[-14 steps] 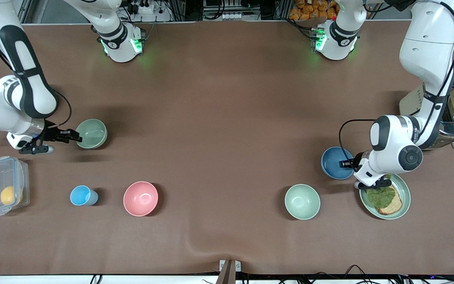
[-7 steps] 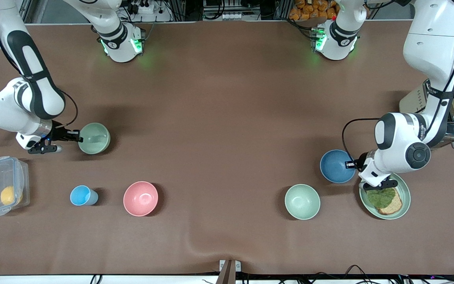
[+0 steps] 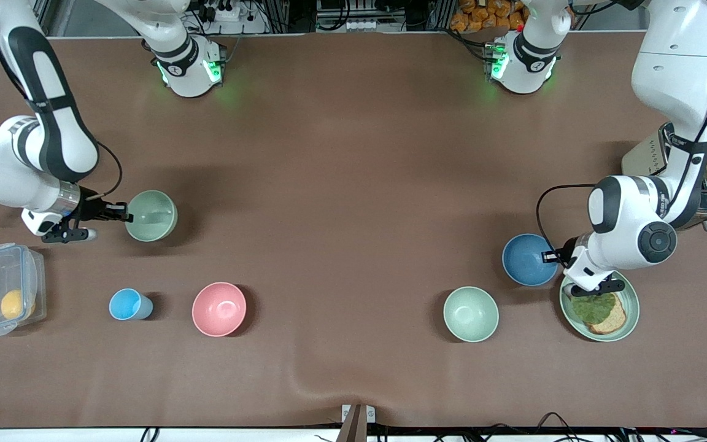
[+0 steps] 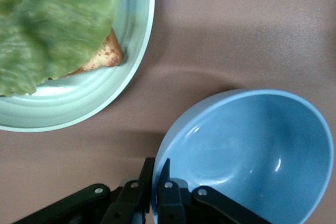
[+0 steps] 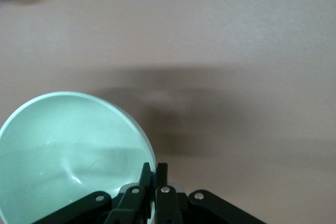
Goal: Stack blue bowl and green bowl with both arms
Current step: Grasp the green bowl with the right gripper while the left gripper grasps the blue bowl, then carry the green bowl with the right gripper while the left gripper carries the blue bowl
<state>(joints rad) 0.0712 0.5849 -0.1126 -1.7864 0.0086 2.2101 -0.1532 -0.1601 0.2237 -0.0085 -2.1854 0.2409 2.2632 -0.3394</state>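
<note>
Green bowl (image 3: 151,215): rim pinched by right gripper (image 3: 127,214), right arm's end of the tabletop (image 3: 341,184).
Blue bowl (image 3: 529,259): rim clamped by left gripper (image 3: 551,256), well apart at the left arm's end.

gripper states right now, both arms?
Left gripper: shut on the rim of the blue bowl, beside the plate.
Right gripper: shut on the rim of the green bowl.

both tools clamped on rims, green bowl (image 3: 151,215) lifted, blue bowl (image 3: 529,259) tilted
</note>
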